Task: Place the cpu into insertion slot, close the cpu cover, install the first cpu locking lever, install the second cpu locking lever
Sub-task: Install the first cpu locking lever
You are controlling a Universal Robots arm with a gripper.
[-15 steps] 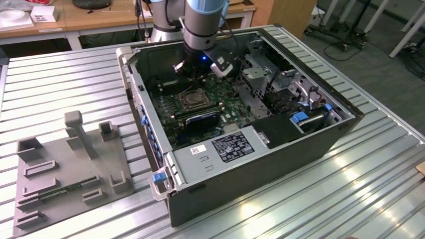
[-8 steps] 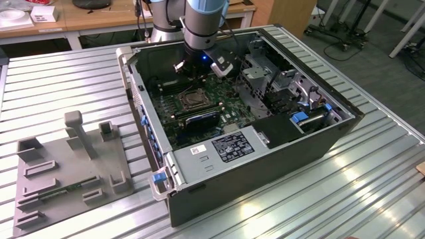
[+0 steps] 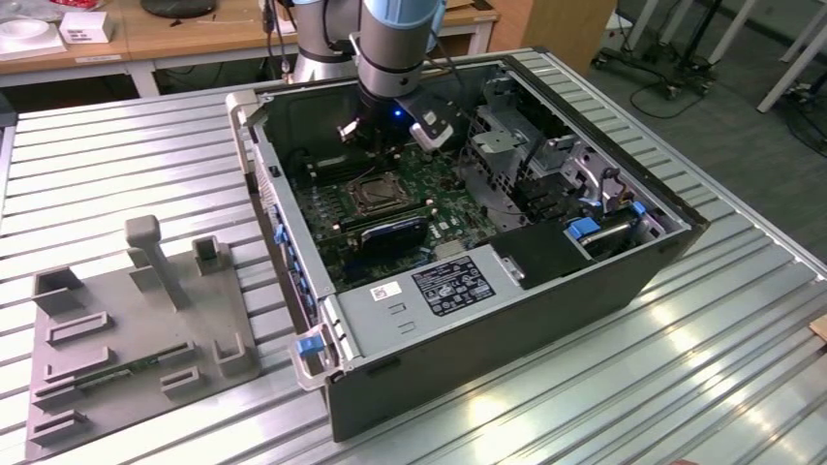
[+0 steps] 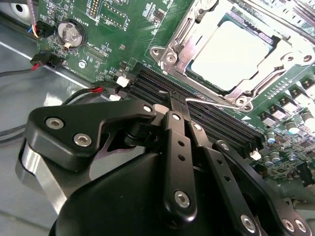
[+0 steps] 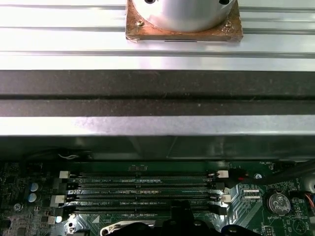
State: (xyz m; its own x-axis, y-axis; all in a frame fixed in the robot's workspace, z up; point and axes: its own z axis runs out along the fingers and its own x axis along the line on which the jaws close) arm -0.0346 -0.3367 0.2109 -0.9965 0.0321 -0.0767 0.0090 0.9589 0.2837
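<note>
The gripper (image 4: pixel 174 100), closed (empty), hangs just beside the cpu (image 4: pixel 231 54) lying under the lowered cpu cover (image 4: pixel 186 39).

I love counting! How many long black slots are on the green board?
4 long narrow black slots, side by side on the green circuit board: one, two, three, four. More might be hidden.

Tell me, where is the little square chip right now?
In the second wrist view, the cpu sits in the insertion slot on the green motherboard, beside the long black memory slots, inside the open computer case.
</note>
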